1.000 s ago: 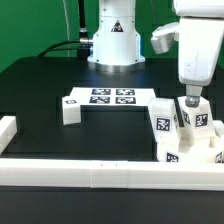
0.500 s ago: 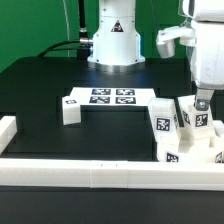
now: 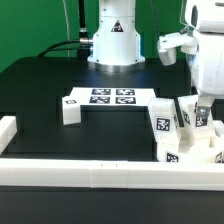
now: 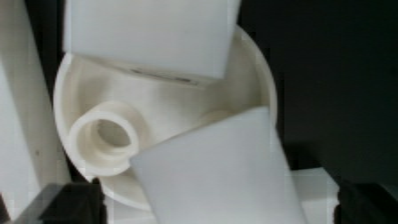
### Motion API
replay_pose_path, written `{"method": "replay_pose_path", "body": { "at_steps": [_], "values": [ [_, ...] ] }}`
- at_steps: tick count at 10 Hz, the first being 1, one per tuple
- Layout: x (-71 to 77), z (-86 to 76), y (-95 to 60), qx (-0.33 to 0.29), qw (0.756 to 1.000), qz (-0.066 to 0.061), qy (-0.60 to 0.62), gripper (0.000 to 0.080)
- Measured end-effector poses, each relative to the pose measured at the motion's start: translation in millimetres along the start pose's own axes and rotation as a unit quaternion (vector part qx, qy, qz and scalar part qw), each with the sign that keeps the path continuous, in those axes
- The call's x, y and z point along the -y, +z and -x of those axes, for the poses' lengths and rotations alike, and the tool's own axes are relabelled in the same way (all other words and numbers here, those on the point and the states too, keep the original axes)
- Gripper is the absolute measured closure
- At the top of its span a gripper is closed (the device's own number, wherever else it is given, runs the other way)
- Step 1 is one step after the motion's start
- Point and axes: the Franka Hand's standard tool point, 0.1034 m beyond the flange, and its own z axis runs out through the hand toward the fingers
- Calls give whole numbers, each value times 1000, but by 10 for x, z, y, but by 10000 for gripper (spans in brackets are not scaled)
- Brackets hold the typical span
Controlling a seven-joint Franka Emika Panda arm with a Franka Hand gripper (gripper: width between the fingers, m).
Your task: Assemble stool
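Observation:
The stool's white parts cluster at the exterior view's right, against the front bar. The round seat (image 4: 80, 100) fills the wrist view, with a round socket (image 4: 111, 136) in its face. One blocky leg (image 4: 151, 40) lies across its far side and another leg (image 4: 222, 170) runs between my fingers. My gripper (image 3: 204, 108) hangs over the tagged legs (image 3: 186, 117) and stands open. Its dark fingers (image 4: 54, 205) straddle the near leg without touching it; gripper (image 4: 214, 208). A loose tagged leg (image 3: 70, 108) stands apart towards the left.
The marker board (image 3: 110, 97) lies flat in the middle of the black table, in front of the robot base (image 3: 113, 40). A long white bar (image 3: 90, 176) edges the front and a shorter one (image 3: 8, 131) stands at the left.
The gripper has shifted towards the exterior view's right and slightly lower over the cluster of stool parts. The parts have not moved.

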Motion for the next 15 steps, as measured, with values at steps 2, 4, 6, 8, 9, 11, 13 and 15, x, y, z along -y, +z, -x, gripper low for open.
{"method": "replay_pose_path", "body": {
  "at_steps": [2,4,6,8,9,11,13,15],
  "values": [
    [-2,10,2,0,1000,0,1,318],
    [-4,15,2,0,1000,0,2,459],
    [-5,19,2,0,1000,0,29,459],
    [-1,22,3,-1,994,-3,114,459],
    [11,38,3,2,985,-9,172,459],
    [15,32,3,3,963,-10,269,459],
    [32,30,-10,6,929,-22,370,459],
    [35,21,-15,4,891,-27,454,459]
  ]
}}
